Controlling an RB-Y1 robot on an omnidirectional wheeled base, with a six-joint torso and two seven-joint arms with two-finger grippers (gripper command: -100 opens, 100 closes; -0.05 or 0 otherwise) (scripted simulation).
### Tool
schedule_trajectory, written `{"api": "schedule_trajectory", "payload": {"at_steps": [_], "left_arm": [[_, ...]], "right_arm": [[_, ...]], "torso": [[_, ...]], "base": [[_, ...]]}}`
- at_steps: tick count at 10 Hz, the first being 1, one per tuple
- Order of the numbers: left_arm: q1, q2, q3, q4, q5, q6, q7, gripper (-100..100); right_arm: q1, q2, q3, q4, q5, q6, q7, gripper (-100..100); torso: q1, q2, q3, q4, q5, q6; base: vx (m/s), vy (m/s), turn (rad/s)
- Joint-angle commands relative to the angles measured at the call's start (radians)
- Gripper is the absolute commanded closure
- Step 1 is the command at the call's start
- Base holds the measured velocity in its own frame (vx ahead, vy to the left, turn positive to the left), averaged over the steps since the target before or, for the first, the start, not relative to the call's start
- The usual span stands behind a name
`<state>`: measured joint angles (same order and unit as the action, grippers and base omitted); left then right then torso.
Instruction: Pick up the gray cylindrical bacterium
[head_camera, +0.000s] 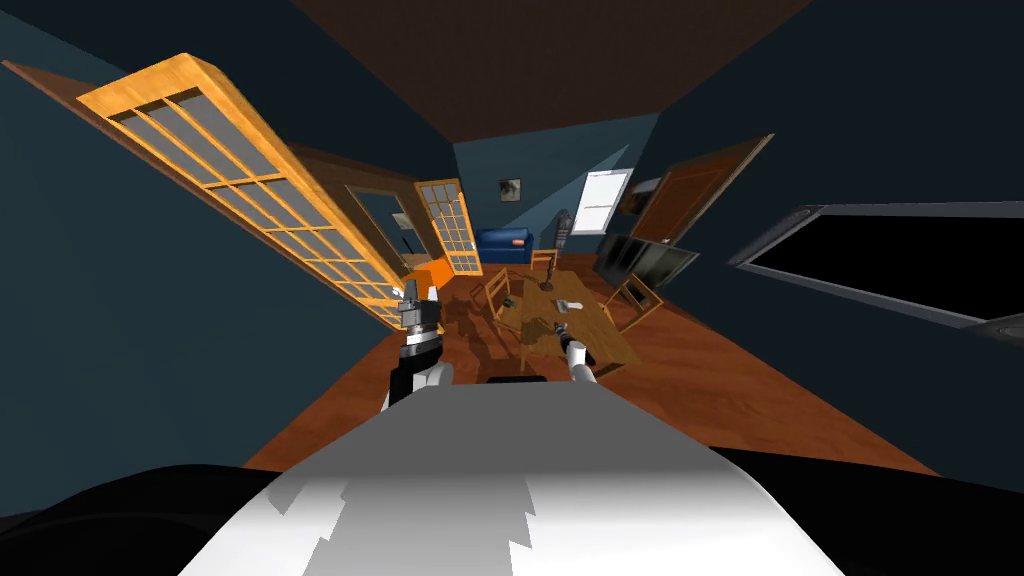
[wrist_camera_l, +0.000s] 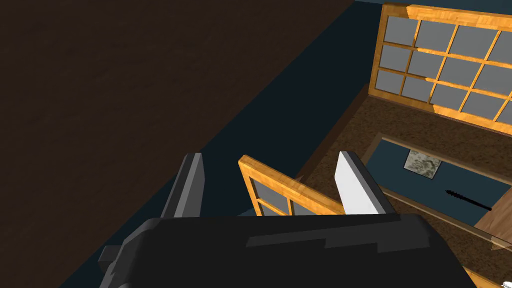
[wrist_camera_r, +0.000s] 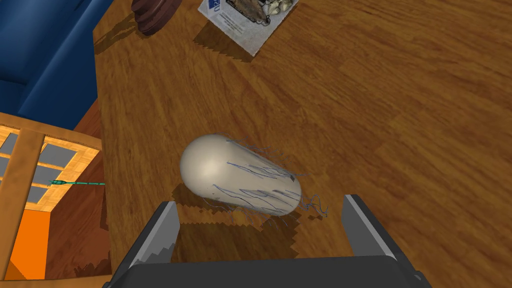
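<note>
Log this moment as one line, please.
phase: reaching | right gripper: open, poised at bacterium, not gripping | bacterium: pale grey, lying on wooden table | left gripper: open, raised aside

A wooden table (head_camera: 590, 338) stands near the middle of the head view, a little right of centre, its long top running away from the camera. In the right wrist view its top (wrist_camera_r: 400, 100) is bare brown plank grain. A pale grey, capsule-shaped bacterium (wrist_camera_r: 240, 182) lies on its side there, thin hair-like strands trailing from it, with its shadow on the wood beneath. Well apart from it, further along the top, a white printed booklet (wrist_camera_r: 250, 20) lies flat. Just beside that, near the table's edge, sits a dark brown rounded object (wrist_camera_r: 152, 15), cut off by the frame. In the head view a small dark item (head_camera: 508, 301) lies by the table's left edge; I cannot tell what it is.
</note>
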<state>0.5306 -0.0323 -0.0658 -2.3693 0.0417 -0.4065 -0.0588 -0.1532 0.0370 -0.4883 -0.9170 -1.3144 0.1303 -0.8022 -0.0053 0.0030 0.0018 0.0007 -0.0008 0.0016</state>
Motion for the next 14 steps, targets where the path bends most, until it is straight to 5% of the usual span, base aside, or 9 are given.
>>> {"api": "schedule_trajectory", "payload": {"at_steps": [1,3,5,8,12,13,14], "left_arm": [[0.000,0.000,0.000,0.000,0.000,0.000,0.000,0],[0.000,0.000,0.000,0.000,0.000,0.000,0.000,0],[0.000,0.000,0.000,0.000,0.000,0.000,0.000,0],[0.000,0.000,0.000,0.000,0.000,0.000,0.000,0],[0.000,0.000,0.000,0.000,0.000,0.000,0.000,0],[0.000,0.000,0.000,0.000,0.000,0.000,0.000,0],[0.000,0.000,0.000,0.000,0.000,0.000,0.000,0]], "right_arm": [[0.003,0.001,-0.032,-0.004,0.000,-0.028,-0.010,-100],[0.024,0.007,-0.082,-0.025,0.003,-0.072,-0.035,-100],[0.024,0.007,-0.068,-0.025,-0.045,-0.072,-0.035,-100],[0.034,0.010,-0.137,-0.036,0.045,-0.094,-0.047,-100],[0.030,0.005,-0.108,-0.031,0.010,-0.096,-0.048,-100],[0.031,0.005,-0.105,-0.030,0.007,-0.098,-0.048,100],[0.031,0.005,-0.106,-0.030,0.007,-0.098,-0.048,100]], "torso": [[0.000,0.000,0.000,0.000,0.000,0.000],[-0.001,0.001,0.000,0.000,0.000,0.000],[-0.001,0.001,0.000,0.000,0.000,0.001],[0.003,-0.003,-0.002,-0.001,0.001,0.000],[0.003,-0.005,-0.003,-0.001,0.001,0.001],[0.003,-0.005,-0.003,-0.001,0.001,0.001],[0.003,-0.005,-0.003,-0.001,0.001,0.001]], "base": [[-0.048,-0.058,0.460],[-0.082,-0.081,0.458],[-0.048,-0.035,0.116],[-0.018,-0.007,0.179],[-0.007,-0.005,-0.005],[0.000,0.000,0.000],[0.000,0.000,0.000]]}}
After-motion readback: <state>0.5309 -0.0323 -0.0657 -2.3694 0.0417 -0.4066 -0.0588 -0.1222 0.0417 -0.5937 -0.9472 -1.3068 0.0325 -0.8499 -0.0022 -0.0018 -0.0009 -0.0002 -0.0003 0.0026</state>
